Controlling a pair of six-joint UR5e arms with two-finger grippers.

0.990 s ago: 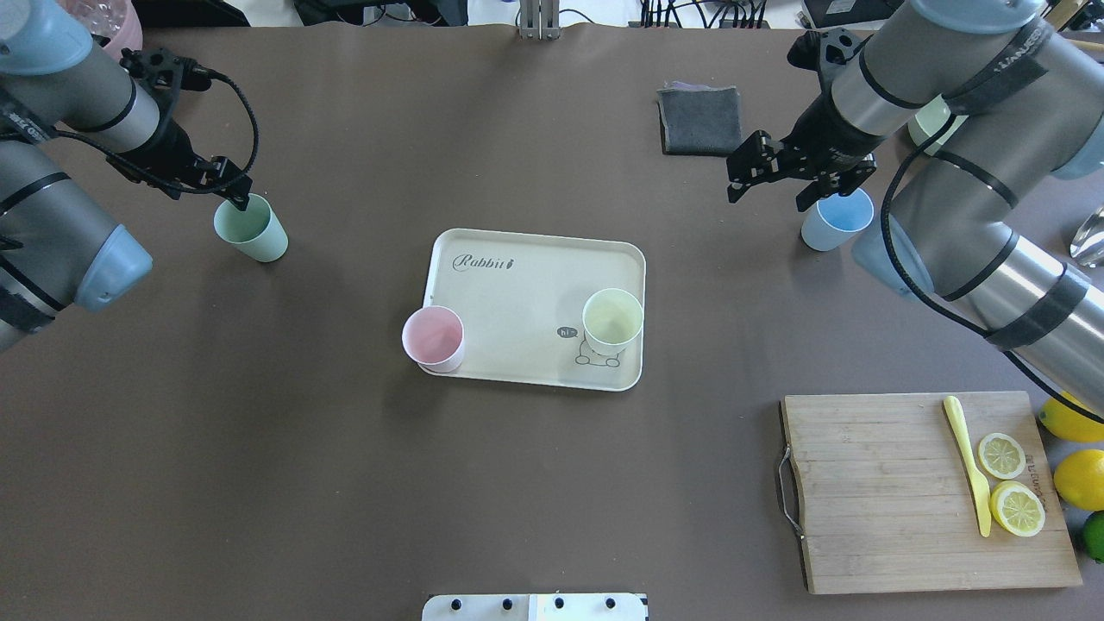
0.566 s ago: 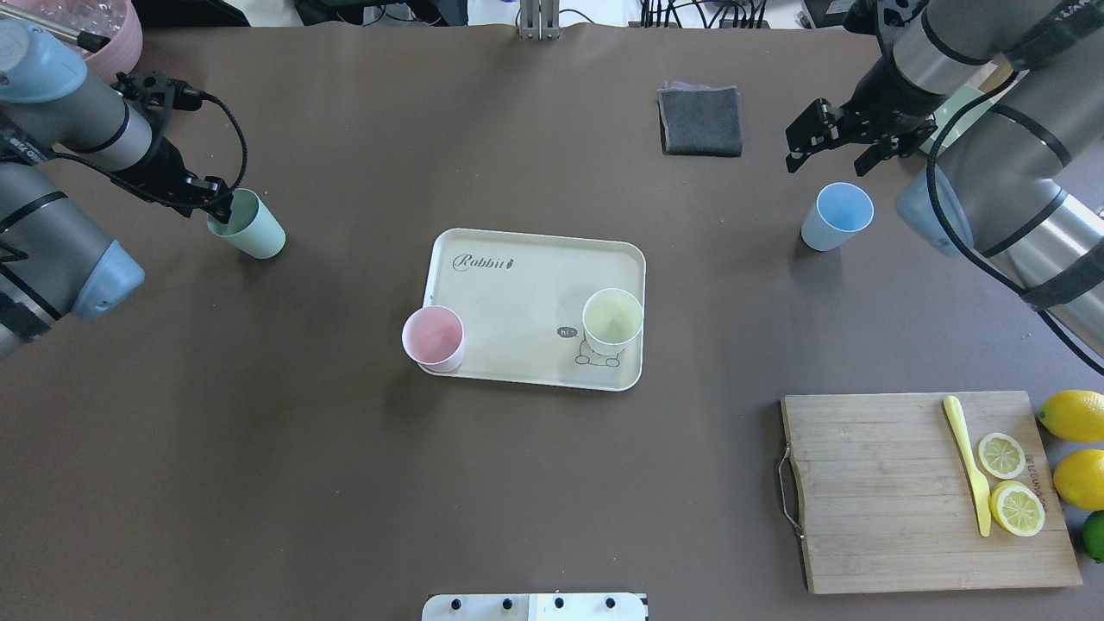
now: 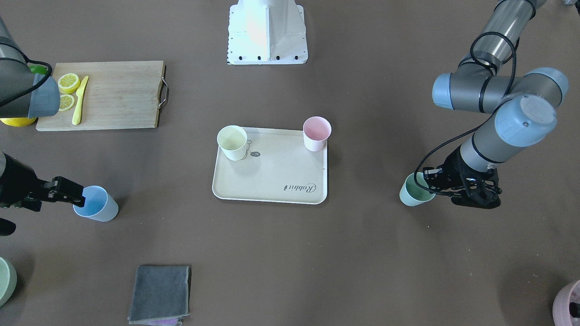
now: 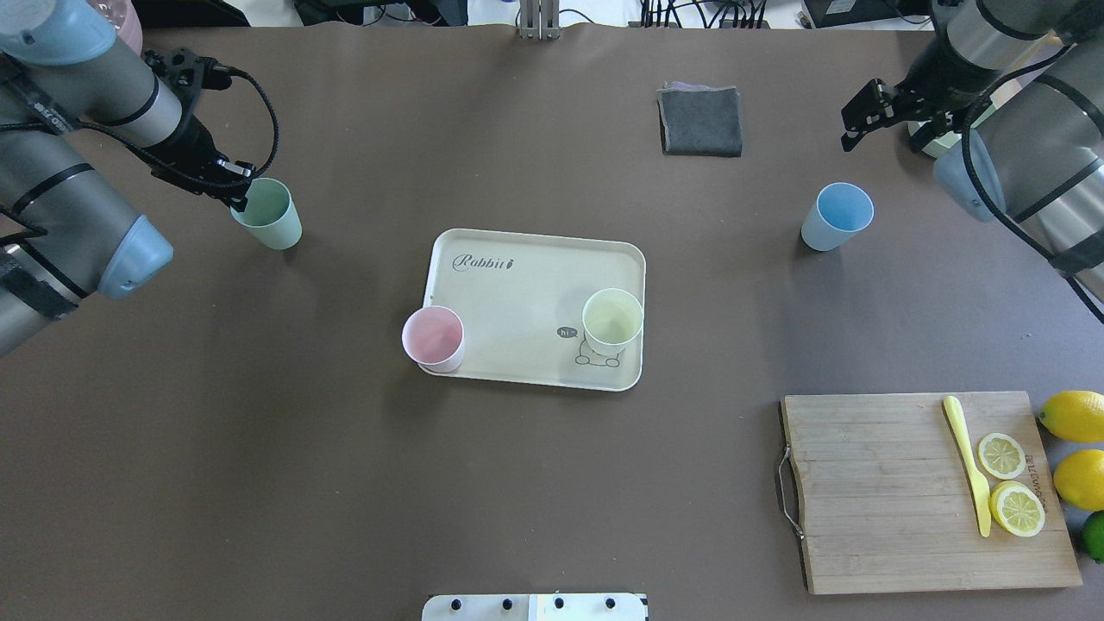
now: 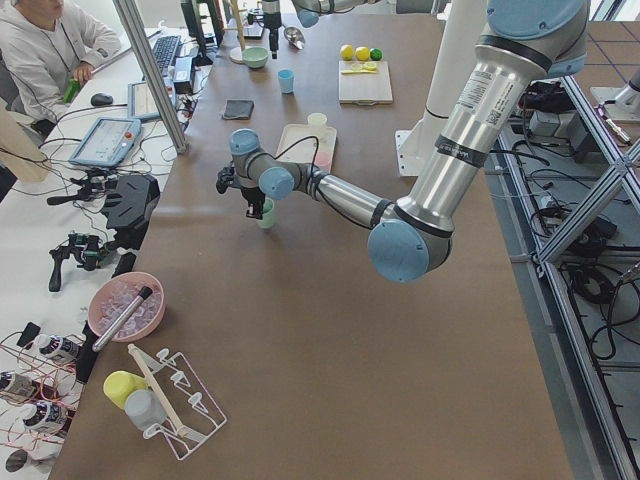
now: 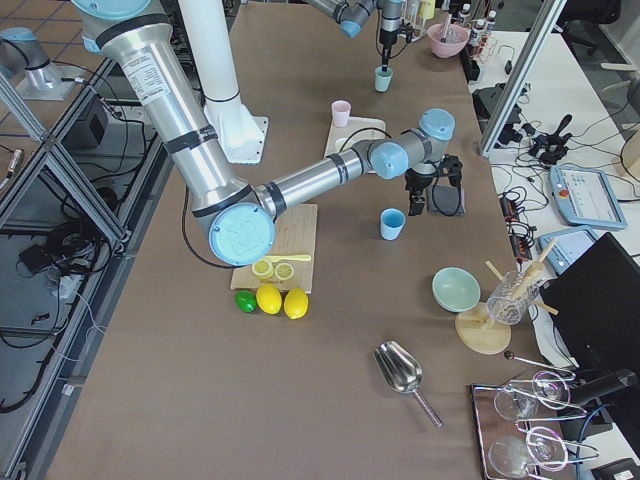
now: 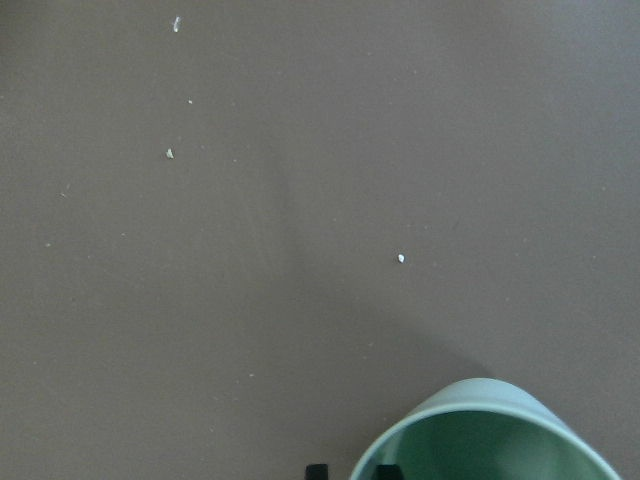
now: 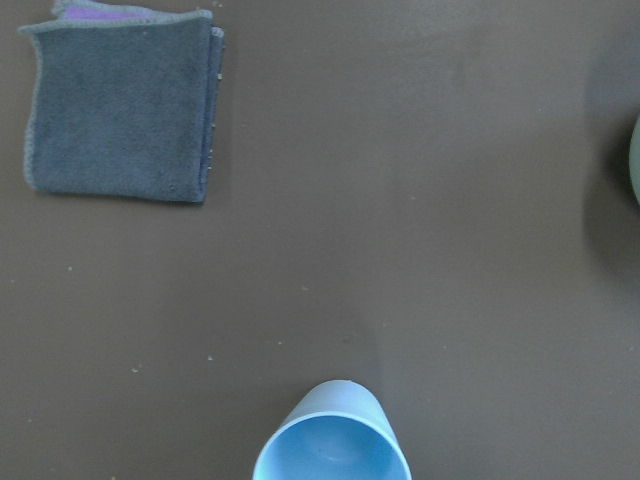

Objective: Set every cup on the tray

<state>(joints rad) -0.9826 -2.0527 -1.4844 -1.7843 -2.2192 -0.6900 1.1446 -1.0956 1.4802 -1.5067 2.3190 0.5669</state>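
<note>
1. The left gripper (image 4: 241, 197) pinches the rim of the mint green cup (image 4: 269, 216), 1 finger inside, well left of the tray (image 4: 526, 276).
2. The right gripper (image 4: 880, 129) hangs with jaws spread, apart from the light blue cup (image 4: 835, 216), which stands upright on the table right of the tray.
3. The pink cup (image 4: 433, 338) and the pale yellow cup (image 4: 612, 321) stand at the tray's 2 corners nearest the robot.

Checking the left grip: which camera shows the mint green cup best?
Overhead exterior: the mint green cup shows nearly whole, the left pincer at its rim. Front-facing has the pincer partly covering it; the left wrist camera catches only its rim; the side views show it small.
</note>
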